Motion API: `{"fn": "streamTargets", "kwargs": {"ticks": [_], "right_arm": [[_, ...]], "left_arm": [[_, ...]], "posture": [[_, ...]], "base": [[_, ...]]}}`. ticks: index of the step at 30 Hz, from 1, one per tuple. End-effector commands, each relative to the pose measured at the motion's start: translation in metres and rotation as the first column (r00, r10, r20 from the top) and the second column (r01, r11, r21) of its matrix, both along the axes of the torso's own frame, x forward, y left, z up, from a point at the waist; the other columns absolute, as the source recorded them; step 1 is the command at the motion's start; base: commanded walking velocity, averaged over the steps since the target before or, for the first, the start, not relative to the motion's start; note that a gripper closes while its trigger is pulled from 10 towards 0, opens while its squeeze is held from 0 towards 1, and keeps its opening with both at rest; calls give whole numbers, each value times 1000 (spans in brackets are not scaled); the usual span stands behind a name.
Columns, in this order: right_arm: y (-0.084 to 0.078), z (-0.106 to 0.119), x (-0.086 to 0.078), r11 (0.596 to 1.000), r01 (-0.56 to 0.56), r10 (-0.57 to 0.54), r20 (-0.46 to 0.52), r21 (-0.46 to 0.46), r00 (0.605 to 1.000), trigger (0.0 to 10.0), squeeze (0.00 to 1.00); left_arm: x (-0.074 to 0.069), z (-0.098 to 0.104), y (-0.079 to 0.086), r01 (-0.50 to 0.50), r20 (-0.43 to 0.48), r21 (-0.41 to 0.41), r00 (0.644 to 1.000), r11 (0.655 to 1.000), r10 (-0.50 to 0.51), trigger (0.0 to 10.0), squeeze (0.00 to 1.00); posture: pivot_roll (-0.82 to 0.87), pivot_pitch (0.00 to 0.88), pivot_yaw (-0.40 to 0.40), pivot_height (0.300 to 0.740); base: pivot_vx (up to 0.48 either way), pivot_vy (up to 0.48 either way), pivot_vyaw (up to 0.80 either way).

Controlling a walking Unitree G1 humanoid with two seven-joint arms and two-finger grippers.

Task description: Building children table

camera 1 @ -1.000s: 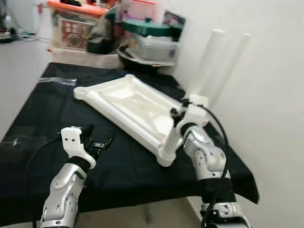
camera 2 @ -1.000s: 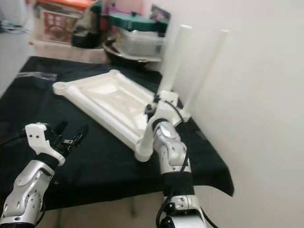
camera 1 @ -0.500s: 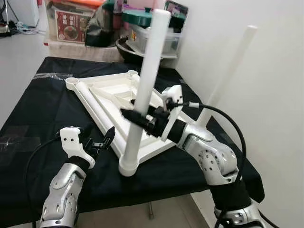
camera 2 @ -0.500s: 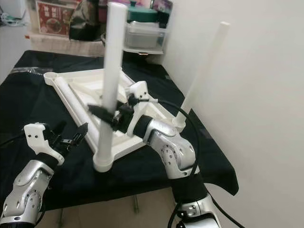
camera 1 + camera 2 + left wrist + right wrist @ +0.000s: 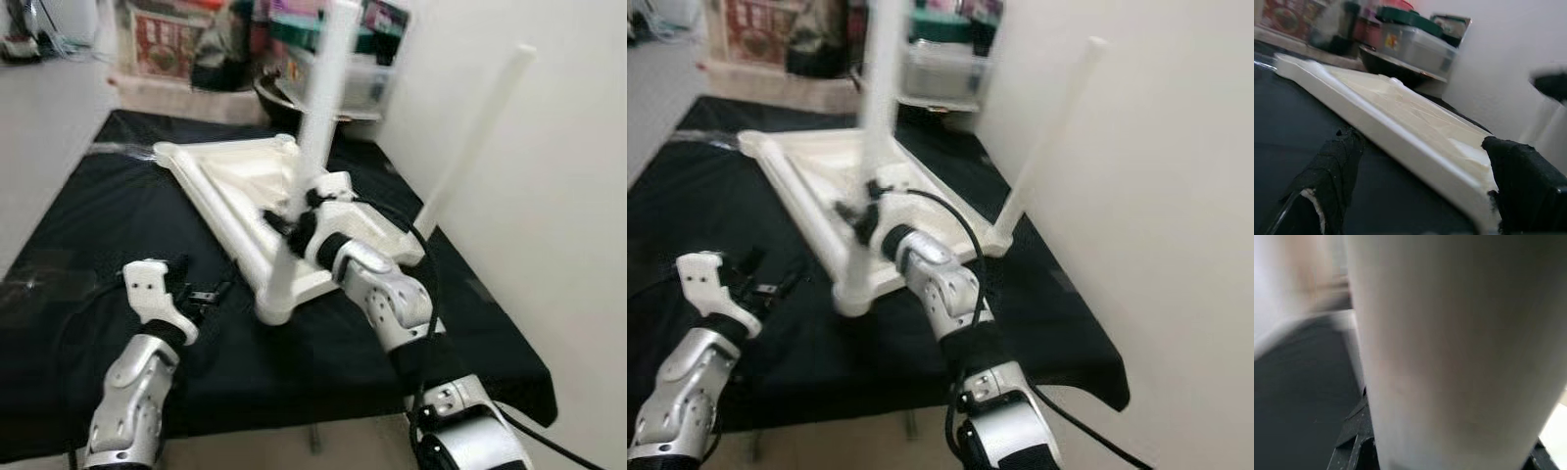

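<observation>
A white children's tabletop [image 5: 230, 176] lies upside down on the black-covered table [image 5: 88, 235]. Two white legs stand up from its corners. The nearer leg [image 5: 318, 117] rises from the front corner, and my right gripper [image 5: 284, 220] is shut on it low down. In the right wrist view that leg [image 5: 1449, 347] is close up and blurred. The other leg [image 5: 480, 127] stands at the right corner near the wall. My left gripper [image 5: 208, 292] hovers open over the cloth, left of the front corner. Its black fingers [image 5: 1334, 166] frame the tabletop's edge [image 5: 1415, 147].
Storage boxes, a clear lidded bin [image 5: 343, 73] and a dark bowl [image 5: 279, 103] crowd the table's far end. A white wall [image 5: 558, 196] runs close along the right side. The black cloth hangs over the front edge [image 5: 294, 411].
My right gripper took hold of a leg and swung the tabletop round, so the held leg's corner is now at the front. The view has shifted. My left arm has stayed in place.
</observation>
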State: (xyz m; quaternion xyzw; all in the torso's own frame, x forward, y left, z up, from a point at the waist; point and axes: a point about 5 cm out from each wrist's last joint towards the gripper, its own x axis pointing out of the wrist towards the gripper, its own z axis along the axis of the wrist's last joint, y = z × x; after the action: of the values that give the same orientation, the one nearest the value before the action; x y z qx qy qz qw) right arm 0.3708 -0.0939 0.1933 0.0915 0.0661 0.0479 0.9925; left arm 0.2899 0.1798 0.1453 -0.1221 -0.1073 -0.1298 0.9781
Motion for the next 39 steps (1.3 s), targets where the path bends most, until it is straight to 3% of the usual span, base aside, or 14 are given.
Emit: {"fn": "streamTargets", "kwargs": {"ticks": [1, 3, 4, 7, 8, 12, 13, 22, 28, 30, 31, 33, 37, 39], "right_arm": [[-29, -43, -9, 981, 169, -186, -214, -94, 959, 0, 0], [-33, -52, -21, 978, 200, -211, -264, -67, 941, 0, 0], [-27, -52, -23, 989, 147, -149, -265, -29, 953, 10000, 0], [-12, -42, -25, 999, -28, 33, -177, 32, 984, 10000, 0], [-8, -35, -25, 991, -114, 122, -122, 77, 985, 10000, 1000], [1, -3, -25, 906, -395, 390, 65, 150, 919, 10000, 1000], [2, 10, -28, 858, -497, 481, 137, 129, 866, 10000, 0], [9, 52, -55, 524, -839, 831, 303, -145, 466, 10000, 0], [23, 34, -49, 453, -870, 885, 221, -197, 410, 10000, 0], [28, 24, -39, 498, -853, 862, 199, -160, 466, 0, 0], [28, 24, -39, 498, -853, 862, 199, -160, 466, 0, 0], [21, 12, -10, 784, -614, 621, 95, -95, 778, 0, 0], [15, 6, -1, 872, -482, 487, 37, -85, 873, 0, 0], [-15, -31, 6, 997, -73, 67, -147, -32, 987, 0, 0]], "left_arm": [[0, -3, -4, 17, -13, -9, 1000, 1000, -17, 10000, 0], [0, -3, -4, 17, -14, -8, 1000, 1000, -17, 10000, 0], [0, -3, -4, 16, -14, -8, 1000, 1000, -17, 10000, 0], [0, -3, -4, 18, -14, -9, 1000, 1000, -18, 10000, 0], [1, -3, -4, 19, -15, -9, 1000, 1000, -19, 10000, 0], [1, -3, -4, 20, -14, -9, 1000, 1000, -20, 10000, 0], [1, -4, -4, 20, -15, -9, 1000, 1000, -20, 10000, 0], [1, -5, -3, 18, -16, -11, 1000, 1000, -18, 10000, 0], [1, -6, -3, 16, -17, -12, 1000, 1000, -16, 10000, 0], [1, -6, -2, 12, -17, -11, 1000, 1000, -12, 10000, 0], [1, -6, -2, 12, -17, -11, 1000, 1000, -12, 10000, 0], [-1, -6, 0, 8, -18, -12, 1000, 1000, -8, 10000, 0], [-1, -6, 0, 8, -17, -13, 1000, 1000, -8, 10000, 0], [-1, -6, 1, 12, -17, -19, 1000, 1000, -12, 10000, 0]], "posture": [[189, 0, -232, 740], [185, 0, -227, 740], [185, 0, -227, 740], [173, 0, -220, 740], [173, 0, -220, 740], [170, 0, -219, 740], [168, 0, -220, 740], [176, 0, -227, 740], [192, 0, -239, 740], [208, 0, -249, 740], [208, 0, -249, 740], [195, 0, -237, 740], [189, 0, -234, 740], [173, 0, -220, 740]], "base": [[0, 0, 0], [0, 0, 0], [0, 0, 0], [0, 0, 0], [0, 0, 0], [0, 0, 0], [0, 0, 0], [0, 0, 0], [0, 0, 0], [0, 0, 0], [0, 0, 0], [0, 0, 0], [0, 0, 0], [0, 0, 0]]}}
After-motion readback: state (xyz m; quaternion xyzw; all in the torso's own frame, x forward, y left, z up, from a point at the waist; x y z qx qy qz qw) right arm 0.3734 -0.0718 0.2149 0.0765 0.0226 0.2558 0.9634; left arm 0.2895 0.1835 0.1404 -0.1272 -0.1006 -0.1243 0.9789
